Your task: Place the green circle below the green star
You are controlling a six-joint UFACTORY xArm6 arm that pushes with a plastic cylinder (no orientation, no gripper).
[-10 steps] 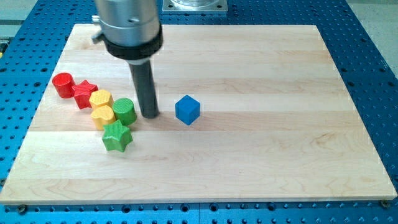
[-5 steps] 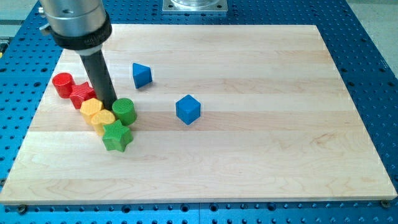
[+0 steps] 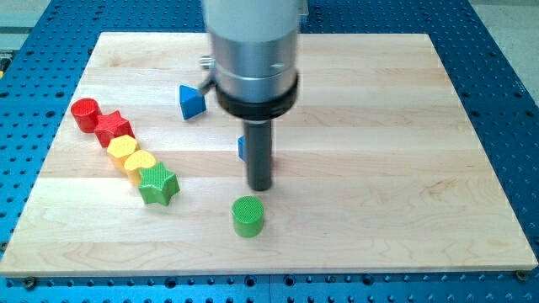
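Camera view: no pincer, only my tip [image 3: 260,187], just above green circle [image 3: 248,216]. Circle sits right of green star [image 3: 158,185]; push it leftward, staying below star.

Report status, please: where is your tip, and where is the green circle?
My tip just above green circle, not touching. Circle lower right of green star, apart. Blue cube behind rod.

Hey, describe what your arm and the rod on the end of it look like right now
My arm ends in a wide silver-grey metal cylinder, blurred in this view. Below it sits a thick black collar with a small metal fitting jutting from its left side. From the collar hangs a straight dark rod, narrower than the cylinder, down to my tip. No cables or markings show.
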